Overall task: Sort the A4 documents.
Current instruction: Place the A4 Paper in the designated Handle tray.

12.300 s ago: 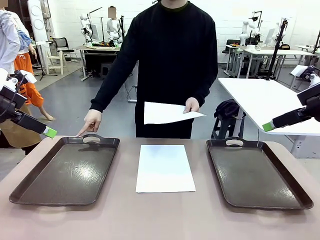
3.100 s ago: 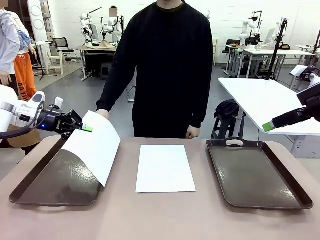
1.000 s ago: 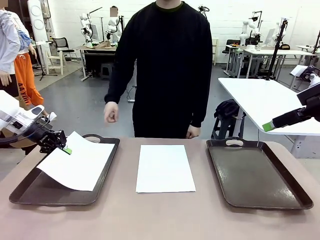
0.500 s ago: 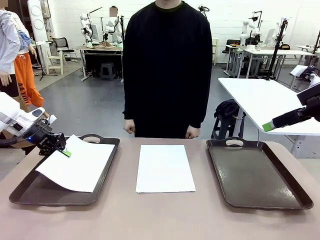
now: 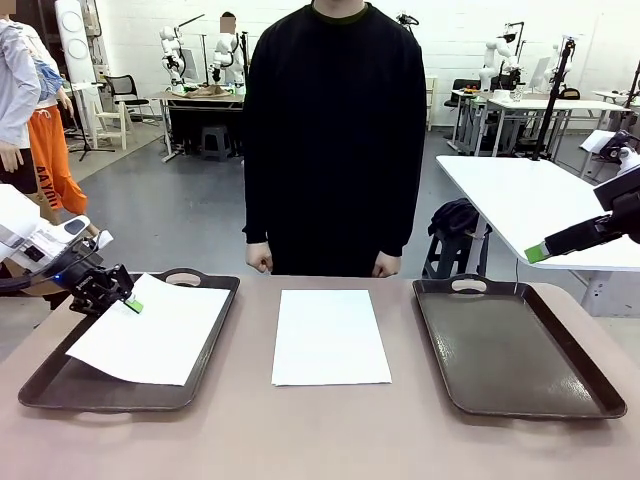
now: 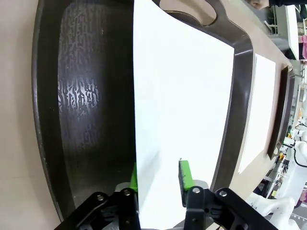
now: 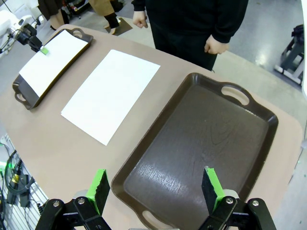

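Left gripper (image 6: 158, 168) parted, clamping nothing, straddles left edge of thin white paper sheet (image 6: 182, 96); long axis runs up-frame over dark brown tray (image 6: 81, 96).

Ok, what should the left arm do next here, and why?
Probably draw the left jaws straight back off the sheet without dragging it. They stand open astride its left edge, the sheet already rests on the left tray, and another sheet waits on the table at the middle.
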